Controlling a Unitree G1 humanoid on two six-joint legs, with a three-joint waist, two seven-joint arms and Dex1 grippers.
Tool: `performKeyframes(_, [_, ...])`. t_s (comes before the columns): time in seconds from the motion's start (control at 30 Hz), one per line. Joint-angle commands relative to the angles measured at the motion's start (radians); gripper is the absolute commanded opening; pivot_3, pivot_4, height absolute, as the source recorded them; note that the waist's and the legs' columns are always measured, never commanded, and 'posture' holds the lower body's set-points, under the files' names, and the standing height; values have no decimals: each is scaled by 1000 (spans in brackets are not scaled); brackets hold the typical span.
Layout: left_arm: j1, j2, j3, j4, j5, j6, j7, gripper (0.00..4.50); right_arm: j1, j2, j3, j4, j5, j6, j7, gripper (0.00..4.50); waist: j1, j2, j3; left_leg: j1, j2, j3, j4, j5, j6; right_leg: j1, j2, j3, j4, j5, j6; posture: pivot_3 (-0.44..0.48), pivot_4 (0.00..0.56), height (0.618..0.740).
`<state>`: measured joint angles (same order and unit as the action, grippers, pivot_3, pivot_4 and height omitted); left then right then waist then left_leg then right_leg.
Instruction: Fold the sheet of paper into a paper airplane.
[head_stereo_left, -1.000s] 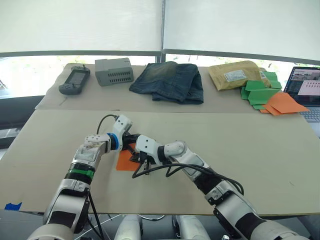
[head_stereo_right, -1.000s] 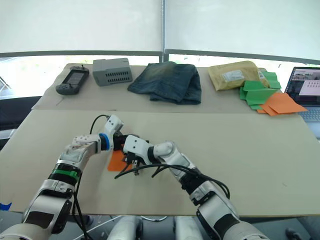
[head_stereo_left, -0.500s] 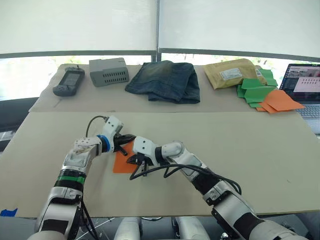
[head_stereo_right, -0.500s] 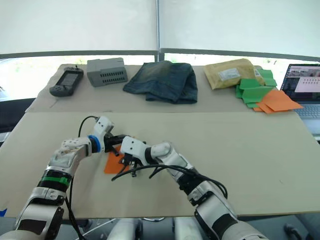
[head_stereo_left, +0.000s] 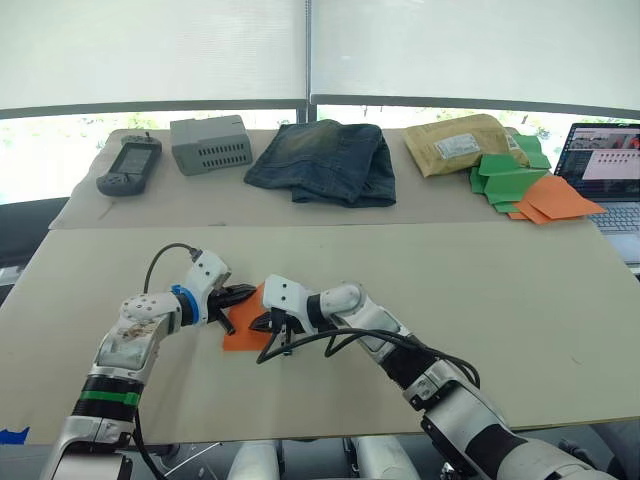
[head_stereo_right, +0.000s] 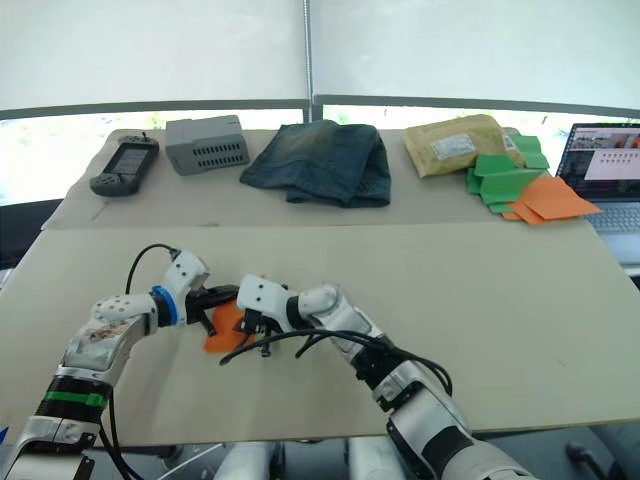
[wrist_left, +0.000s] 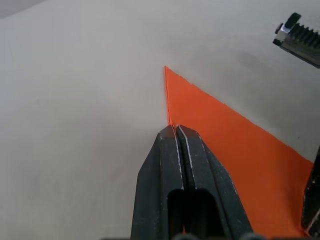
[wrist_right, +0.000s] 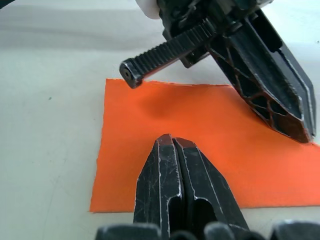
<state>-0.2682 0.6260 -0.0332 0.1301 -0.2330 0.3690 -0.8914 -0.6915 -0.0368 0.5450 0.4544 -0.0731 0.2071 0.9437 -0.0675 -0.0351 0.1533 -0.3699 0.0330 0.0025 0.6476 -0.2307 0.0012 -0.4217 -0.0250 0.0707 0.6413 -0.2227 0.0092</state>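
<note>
At the back of the desk (head_stereo_left: 560, 300) sit a handheld gadget (head_stereo_left: 128, 166), a grey box (head_stereo_left: 209, 144), folded jeans (head_stereo_left: 322, 161), a brown padded envelope (head_stereo_left: 462, 145), a pile of green and orange papers (head_stereo_left: 528, 187) and a laptop (head_stereo_left: 612, 172).

Beige table (head_stereo_left: 560, 300), w/ a second beige board (head_stereo_left: 230, 205) butted along its far edge. On the near table, toward the left edge: orange sheet of paper (head_stereo_left: 245, 330), flat. On the far board, left to right: handheld device (head_stereo_left: 129, 165) at far-left corner, grey box (head_stereo_left: 209, 144), folded jeans (head_stereo_left: 325, 161) approx mid, padded envelope (head_stereo_left: 460, 145), pile of green and orange papers (head_stereo_left: 530, 187) near the right edge, laptop (head_stereo_left: 612, 172) at the far-right corner.
</note>
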Motion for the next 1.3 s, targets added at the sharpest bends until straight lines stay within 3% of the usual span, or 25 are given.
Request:
performKeyframes(0.03, [93,20,-13,8,6,53,-14,46,22,-28,18,72,-44,30,-9,0,0,2,-1,1,0,0,-2,0,0,0,-1,0,0,-1,0,0,150,728])
performKeyframes(0.43, [260,108,55,-97,-8,68,-16,46,17,-24,20,82,-41,22,-3,0,-2,12,-7,4,1,0,-3,0,0,1,-1,0,1,-4,-5,0,150,728])
performKeyframes(0.7, [271,99,268,-203,-263,191,-50,46,17,-33,4,44,-31,13,5,0,-3,10,-5,2,1,0,-4,0,0,-2,0,0,0,-5,-5,0,150,728])
performKeyframes(0.93, [241,99,313,-241,-345,255,-41,46,14,-79,-29,-134,4,15,34,0,4,0,4,-4,1,-2,-4,0,0,-5,-1,-3,0,-3,-2,0,150,728])
performKeyframes(1.3, [225,129,233,-192,-266,199,-83,46,-3,-259,-172,-519,120,200,85,0,7,-3,6,-35,0,-2,-4,-1,-3,-36,-3,-3,2,3,-9,0,150,728])
